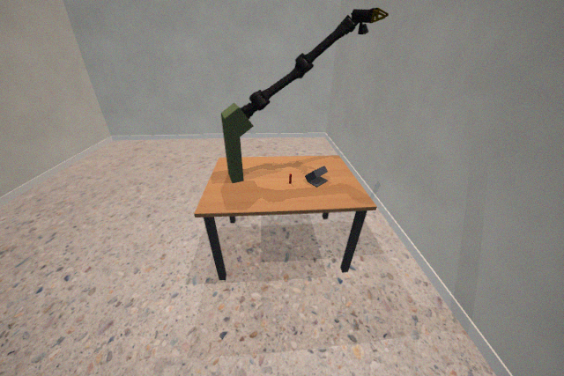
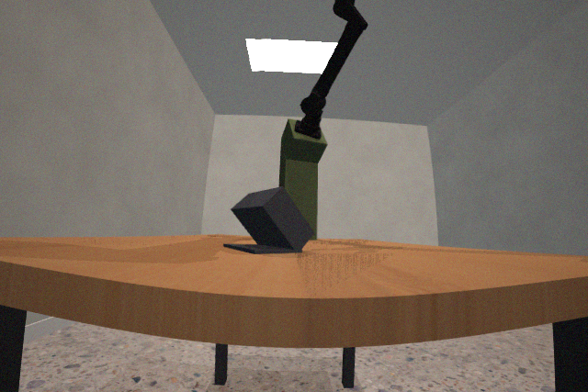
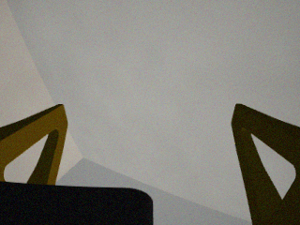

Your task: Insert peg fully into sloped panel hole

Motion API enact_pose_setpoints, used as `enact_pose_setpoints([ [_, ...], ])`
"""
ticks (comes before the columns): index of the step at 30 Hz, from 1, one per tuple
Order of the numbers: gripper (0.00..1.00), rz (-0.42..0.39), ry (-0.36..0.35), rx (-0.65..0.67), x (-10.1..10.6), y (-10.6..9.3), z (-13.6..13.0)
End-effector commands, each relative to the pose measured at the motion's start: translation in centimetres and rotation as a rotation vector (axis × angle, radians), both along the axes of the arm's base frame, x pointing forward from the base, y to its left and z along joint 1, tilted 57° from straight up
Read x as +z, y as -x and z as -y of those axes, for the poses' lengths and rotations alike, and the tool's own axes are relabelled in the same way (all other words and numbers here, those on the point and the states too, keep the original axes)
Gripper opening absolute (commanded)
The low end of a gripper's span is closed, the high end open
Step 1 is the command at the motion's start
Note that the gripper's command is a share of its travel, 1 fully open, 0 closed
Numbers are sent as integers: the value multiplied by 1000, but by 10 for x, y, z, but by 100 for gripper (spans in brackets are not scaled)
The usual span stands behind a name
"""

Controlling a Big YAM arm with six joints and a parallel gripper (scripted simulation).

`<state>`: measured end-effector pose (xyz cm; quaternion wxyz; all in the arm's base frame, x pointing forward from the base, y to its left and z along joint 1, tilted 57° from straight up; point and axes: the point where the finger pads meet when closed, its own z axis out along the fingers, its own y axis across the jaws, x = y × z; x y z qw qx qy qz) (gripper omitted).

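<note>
A small red peg [image 1: 289, 178] stands upright near the middle of the wooden table [image 1: 282, 186]. The dark grey sloped panel [image 1: 316, 176] sits to its right; it also shows in the exterior view [image 2: 273, 225], where the peg is hidden. The hole does not show from either side. My gripper [image 1: 380, 14] is stretched high above and to the right of the table, far from both. Its yellow fingers stand wide open and empty in the wrist view [image 3: 150, 150], which shows only bare wall.
The green arm base [image 1: 235, 143] [image 2: 300, 179] stands at the table's back left, also seen behind the panel. The room's right wall is close to the raised gripper.
</note>
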<state>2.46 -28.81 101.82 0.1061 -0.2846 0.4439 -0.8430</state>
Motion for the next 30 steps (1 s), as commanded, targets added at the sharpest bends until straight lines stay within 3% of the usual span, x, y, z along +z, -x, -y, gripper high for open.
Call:
enact_pose_setpoints([
  [1,100,4,-6,-2,-1,3,5],
  [5,100,24,-29,26,-6,3,21],
  [17,100,124,-174,150,-45,-5,106],
  [20,100,129,-175,148,-45,-4,103],
  [30,100,214,-330,277,-98,-41,181],
])
